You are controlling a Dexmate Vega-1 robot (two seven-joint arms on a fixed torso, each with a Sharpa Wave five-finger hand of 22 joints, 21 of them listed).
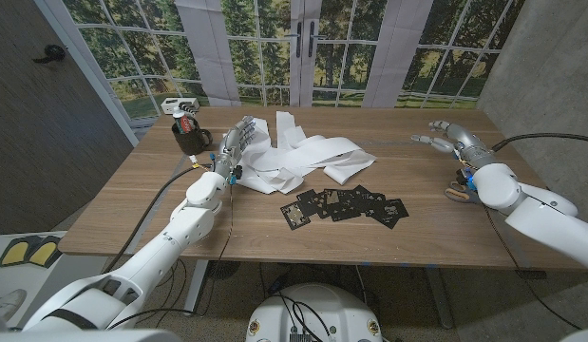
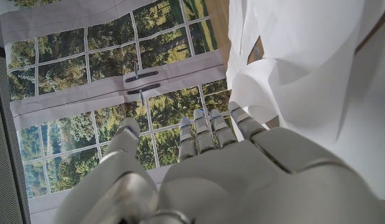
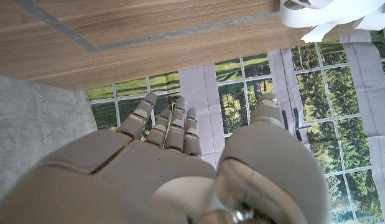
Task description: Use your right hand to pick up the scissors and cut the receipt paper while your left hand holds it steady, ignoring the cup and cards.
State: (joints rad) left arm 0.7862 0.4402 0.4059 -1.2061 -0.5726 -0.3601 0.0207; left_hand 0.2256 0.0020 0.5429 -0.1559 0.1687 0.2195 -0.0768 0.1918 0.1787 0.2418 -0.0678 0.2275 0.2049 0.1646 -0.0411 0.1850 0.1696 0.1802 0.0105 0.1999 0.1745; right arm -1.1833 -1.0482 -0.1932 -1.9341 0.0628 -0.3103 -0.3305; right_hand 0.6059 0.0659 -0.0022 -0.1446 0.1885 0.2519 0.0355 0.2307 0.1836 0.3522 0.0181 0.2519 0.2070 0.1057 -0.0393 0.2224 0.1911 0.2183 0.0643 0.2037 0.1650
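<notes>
The white receipt paper [image 1: 303, 152] lies in a crumpled, looping pile at the table's middle back, and its folds also show beside my left hand [image 2: 217, 180] in the left wrist view [image 2: 304, 68]. My left hand [image 1: 238, 140] is at the pile's left edge with fingers stretched out and holding nothing; I cannot tell whether it touches the paper. My right hand [image 1: 447, 139] hovers at the far right with fingers spread and empty, as the right wrist view [image 3: 173, 168] also shows. The scissors [image 1: 458, 191], with tan handles, lie on the table beside my right wrist, partly hidden by it.
A black cup [image 1: 191, 136] stands just left of my left hand. Several black cards [image 1: 346, 204] are scattered in front of the paper. A white power strip [image 1: 180, 103] sits at the table's back left edge. Bare wood [image 1: 132, 209] lies at the front left.
</notes>
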